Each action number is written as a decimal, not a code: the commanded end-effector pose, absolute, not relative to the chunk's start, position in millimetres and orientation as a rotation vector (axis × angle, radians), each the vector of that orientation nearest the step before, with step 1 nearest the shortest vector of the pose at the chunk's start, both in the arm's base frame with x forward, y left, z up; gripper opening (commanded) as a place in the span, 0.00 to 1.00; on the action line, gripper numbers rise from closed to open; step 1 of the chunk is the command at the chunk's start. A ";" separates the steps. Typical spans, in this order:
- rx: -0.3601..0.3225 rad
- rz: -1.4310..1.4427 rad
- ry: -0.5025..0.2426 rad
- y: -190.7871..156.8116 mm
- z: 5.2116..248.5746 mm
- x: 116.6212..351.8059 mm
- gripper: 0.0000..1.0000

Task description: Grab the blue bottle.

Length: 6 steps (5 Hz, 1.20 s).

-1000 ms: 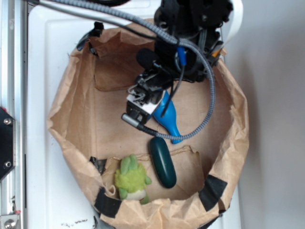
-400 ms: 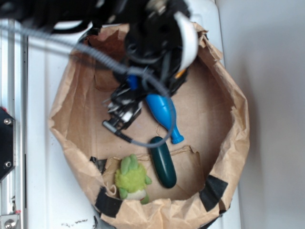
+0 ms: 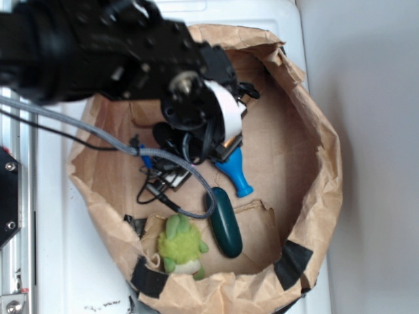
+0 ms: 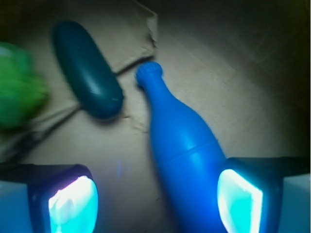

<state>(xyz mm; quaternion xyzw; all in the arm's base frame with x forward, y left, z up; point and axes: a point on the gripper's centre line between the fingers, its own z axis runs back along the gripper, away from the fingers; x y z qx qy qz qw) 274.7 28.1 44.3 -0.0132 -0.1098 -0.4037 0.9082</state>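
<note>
**A:** What lies on the left side of the scene?

**B:** In the exterior view, a white surface (image 3: 65, 261) holds a wide brown paper bag (image 3: 314, 150) with its rim rolled down. The black robot arm (image 3: 98, 52) reaches in from the upper left, trailing a grey braided cable (image 3: 98, 137). At the bag's lower left sits a green plush toy (image 3: 180, 245). In the wrist view it is only a green blur at the left edge.

**A:** And moving toward the middle?

**B:** A dark green oblong object (image 4: 87, 75) lies on the bag's floor, just left of the blue bottle (image 4: 182, 141). The two look close but apart.

**A:** Where exactly is the bottle?

**B:** It lies on its side on the brown paper floor, neck pointing away from the wrist camera. From outside, only its neck and lip show below the arm.

**A:** What is the gripper doing?

**B:** The gripper (image 4: 155, 201) is spread wide and holds nothing. The bottle's wide body lies between the fingers, right beside the right fingertip (image 4: 240, 199); actual contact cannot be confirmed. The left finger stands well clear.
</note>
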 end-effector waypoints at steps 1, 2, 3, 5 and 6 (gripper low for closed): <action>0.007 -0.852 -0.197 12.2 17.8 318.0 0.89; -0.019 -0.846 -0.176 9.8 25.3 321.1 0.00; -0.076 -0.854 -0.161 8.6 59.8 313.1 0.00; -0.114 -0.863 -0.171 4.9 126.6 292.7 0.00; -0.091 -0.614 -0.156 3.4 145.8 283.9 0.00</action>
